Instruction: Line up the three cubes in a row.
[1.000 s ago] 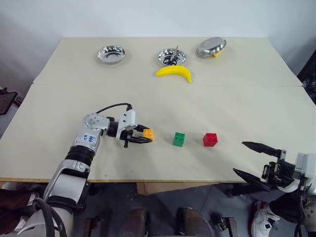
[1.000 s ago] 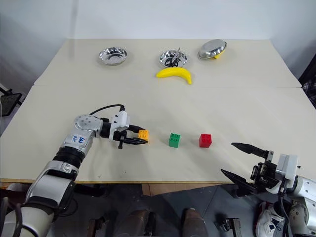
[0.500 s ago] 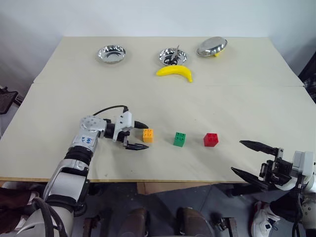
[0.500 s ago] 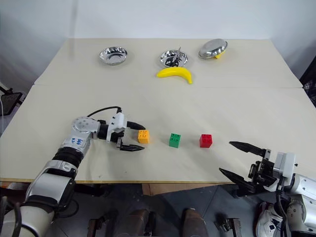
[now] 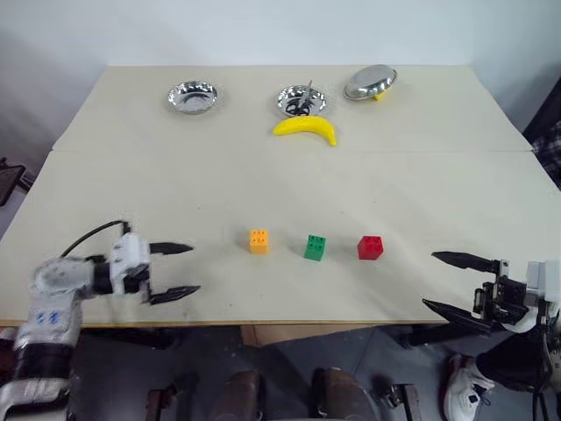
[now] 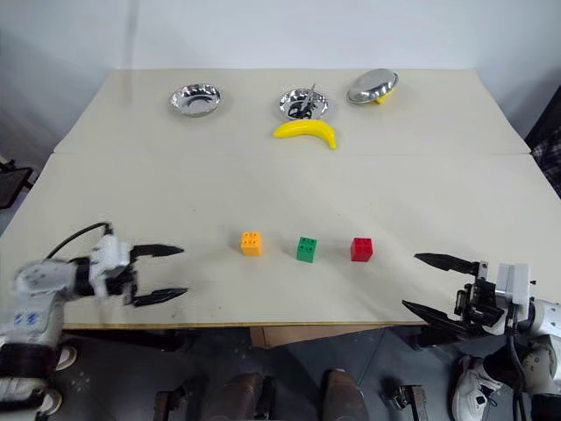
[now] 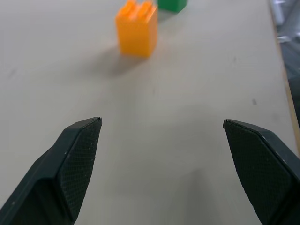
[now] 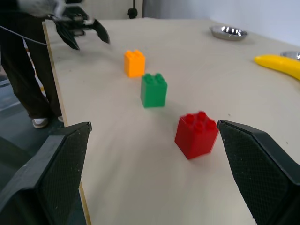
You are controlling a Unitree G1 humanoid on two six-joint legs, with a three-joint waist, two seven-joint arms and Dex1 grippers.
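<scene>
At the near edge of the pale beige tabletop (image 5: 280,189) both grippers hang with fingers spread and nothing between them: the left two-fingered black gripper (image 5: 180,272) sits over the near left corner area, pointing across toward the blocks, and the right two-fingered black gripper (image 5: 449,281) hovers just off the near right edge, angled inward. A wide strip of bare surface separates each from the row. Slightly farther in, the small orange studded plastic block (image 5: 259,240), the green studded plastic block (image 5: 316,246) and the red studded plastic block (image 5: 370,247) stand upright in a left-to-right line, apart from one another with narrow gaps. Beyond them lies a broad open stretch, crossed by a seam. Near the far edge rest a yellow banana (image 5: 306,129), and three shiny metal bowls (image 5: 194,95), the rightmost tilted.
</scene>
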